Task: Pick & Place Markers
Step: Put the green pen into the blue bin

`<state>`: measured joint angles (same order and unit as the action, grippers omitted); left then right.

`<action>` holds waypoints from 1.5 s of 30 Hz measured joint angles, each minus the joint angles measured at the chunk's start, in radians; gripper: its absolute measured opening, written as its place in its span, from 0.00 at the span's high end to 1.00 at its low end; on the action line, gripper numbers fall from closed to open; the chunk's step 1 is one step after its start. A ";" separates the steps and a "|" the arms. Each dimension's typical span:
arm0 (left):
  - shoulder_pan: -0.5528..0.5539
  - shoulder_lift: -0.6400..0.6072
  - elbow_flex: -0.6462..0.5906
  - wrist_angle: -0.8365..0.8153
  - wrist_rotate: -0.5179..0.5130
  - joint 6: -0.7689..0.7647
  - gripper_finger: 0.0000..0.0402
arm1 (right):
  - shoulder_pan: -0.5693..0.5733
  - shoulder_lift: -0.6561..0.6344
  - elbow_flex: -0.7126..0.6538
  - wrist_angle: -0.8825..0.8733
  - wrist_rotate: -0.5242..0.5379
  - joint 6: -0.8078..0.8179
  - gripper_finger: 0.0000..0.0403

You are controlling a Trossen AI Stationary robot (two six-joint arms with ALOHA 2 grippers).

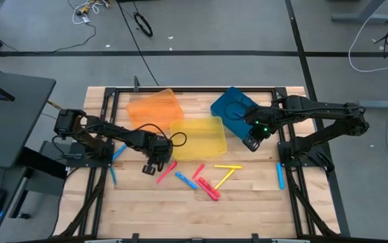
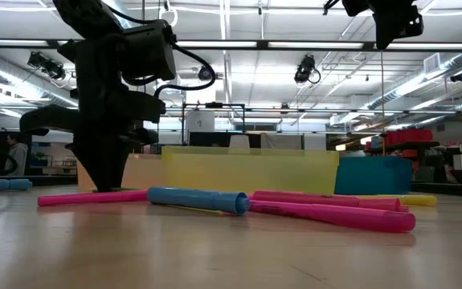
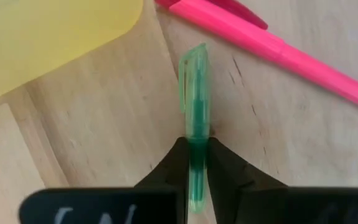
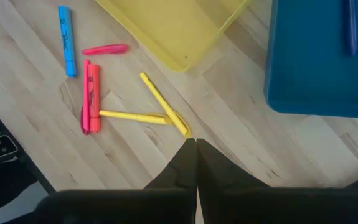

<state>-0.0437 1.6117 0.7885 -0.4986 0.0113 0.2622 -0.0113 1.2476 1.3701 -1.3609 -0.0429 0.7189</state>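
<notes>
Markers lie scattered on the wooden table: a pink one (image 1: 167, 171), blue ones (image 1: 185, 180) (image 1: 280, 174), pink and red ones (image 1: 207, 187), and two yellow ones (image 1: 226, 172). My left gripper (image 1: 154, 162) (image 3: 196, 152) stands low at the table, shut on a green marker (image 3: 194, 93), just off the yellow tray's near left corner. My right gripper (image 1: 253, 142) (image 4: 195, 146) is shut and empty, raised above the table between the yellow tray and the blue tray. A purple marker (image 4: 350, 28) lies in the blue tray. My left gripper pinches the green marker's barrel (image 3: 197, 140) between its two fingers, coming from above and pointing down. The marker runs lengthwise between the fingers, and its capped end (image 3: 193, 59) sticks out ahead of them. In the low view the fingertips (image 2: 106, 183) are at table level.
Three trays sit at the table's far side: orange (image 1: 154, 108), yellow (image 1: 199, 137), blue (image 1: 234, 108). Two more blue markers (image 1: 118, 152) (image 1: 113, 177) lie at the left edge by the frame. A long pink marker (image 3: 278, 50) lies close beside the green one. Bare wood lies toward the near edge.
</notes>
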 joint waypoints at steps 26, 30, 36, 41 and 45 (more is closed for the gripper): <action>0.011 -0.076 0.485 -0.546 -0.074 0.049 0.91 | 0.000 0.000 0.000 0.000 -0.027 -0.012 0.99; 0.014 -0.076 0.559 -0.603 -0.098 0.059 0.90 | 0.000 0.000 0.000 -0.001 -0.040 -0.020 0.99; 0.014 -0.076 0.627 -0.631 -0.123 0.058 0.91 | 0.000 0.000 0.000 -0.001 -0.055 -0.023 0.99; 0.020 -0.076 0.658 -0.609 -0.123 0.015 0.90 | 0.000 0.000 0.000 0.000 -0.036 -0.019 0.99; 0.040 -0.084 0.680 -0.548 -0.120 -0.048 0.91 | 0.002 -0.004 0.000 0.002 -0.012 -0.021 0.99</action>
<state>-0.0040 1.5276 1.4687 -1.0462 -0.1089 0.2147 -0.0096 1.2433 1.3701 -1.3586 -0.0549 0.6983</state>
